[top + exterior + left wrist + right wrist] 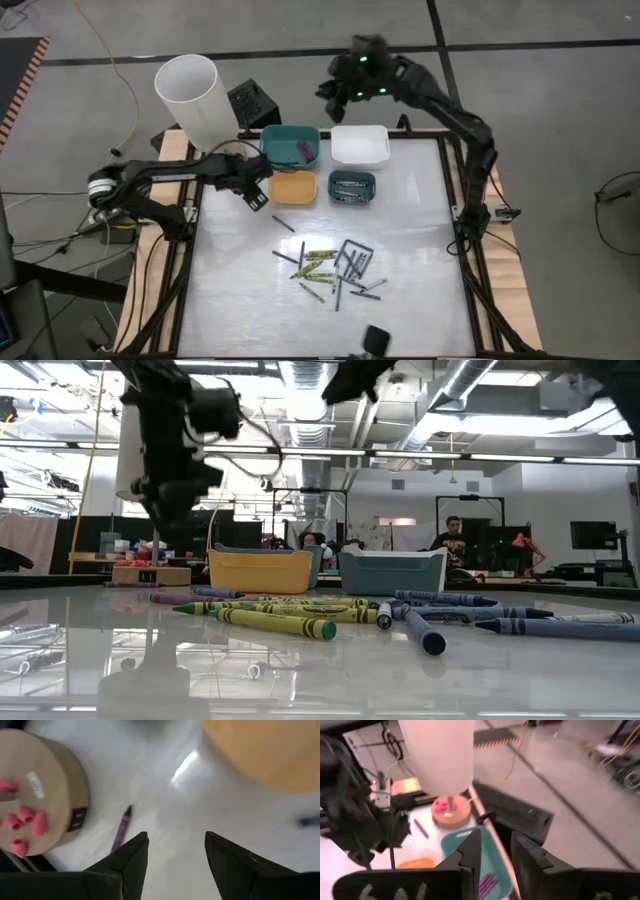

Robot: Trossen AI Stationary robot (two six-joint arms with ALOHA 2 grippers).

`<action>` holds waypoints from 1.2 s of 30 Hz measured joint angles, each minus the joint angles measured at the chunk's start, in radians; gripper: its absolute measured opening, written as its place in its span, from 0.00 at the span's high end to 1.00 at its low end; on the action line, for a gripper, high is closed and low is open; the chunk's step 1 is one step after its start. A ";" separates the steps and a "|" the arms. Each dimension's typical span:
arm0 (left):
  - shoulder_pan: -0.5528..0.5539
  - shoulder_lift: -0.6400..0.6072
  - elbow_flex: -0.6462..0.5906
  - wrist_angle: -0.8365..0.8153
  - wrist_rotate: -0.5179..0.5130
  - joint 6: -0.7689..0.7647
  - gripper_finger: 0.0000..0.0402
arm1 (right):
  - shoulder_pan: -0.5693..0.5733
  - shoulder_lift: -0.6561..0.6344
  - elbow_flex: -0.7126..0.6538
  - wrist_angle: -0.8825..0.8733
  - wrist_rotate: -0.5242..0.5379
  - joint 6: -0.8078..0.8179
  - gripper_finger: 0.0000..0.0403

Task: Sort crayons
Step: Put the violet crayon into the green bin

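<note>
I am a two-armed robot at a glossy white table (420, 260), seen from above. My landmark is the small yellow-orange plastic bin (294, 186) near the table's far middle.

My left gripper (255, 192) hangs just left of that bin, low over the table. Its two dark fingers (132, 862) are spread apart with nothing between them. Beneath it, one dark purple crayon (121, 826) lies alone on the white surface, beside a round tan wooden base (47, 800) carrying small pink pieces. A tall white cylinder (193, 98) stands on that base, left of and behind the orange bin.

My right gripper (335, 95) is raised well behind the orange bin, beyond the table's far edge. Its fingers (470, 855) stand a little apart and hold nothing.

Directly behind the orange bin sits a teal plastic bin (291, 145) with purple crayons (486, 884) in it. To the right of the teal bin is a white bin (360, 144), and right of the orange bin a dark blue-grey bin (352, 186) holding grey sticks.

The loose crayons (335, 268), yellow-green, grey and blue, lie scattered in a heap on the table well in front of the orange bin, toward the near edge
</note>
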 joint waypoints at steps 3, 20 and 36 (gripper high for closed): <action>0.000 0.062 0.000 -0.036 -0.010 0.023 0.54 | 0.000 -0.049 0.000 -0.021 0.025 -0.005 0.75; -0.007 0.094 0.000 -0.091 -0.260 -0.259 0.55 | 0.038 -0.085 -0.001 -0.179 0.028 -0.004 0.75; -0.137 0.093 -0.230 0.012 -0.410 -0.894 0.98 | 0.098 -0.084 -0.001 -0.180 0.027 0.022 0.75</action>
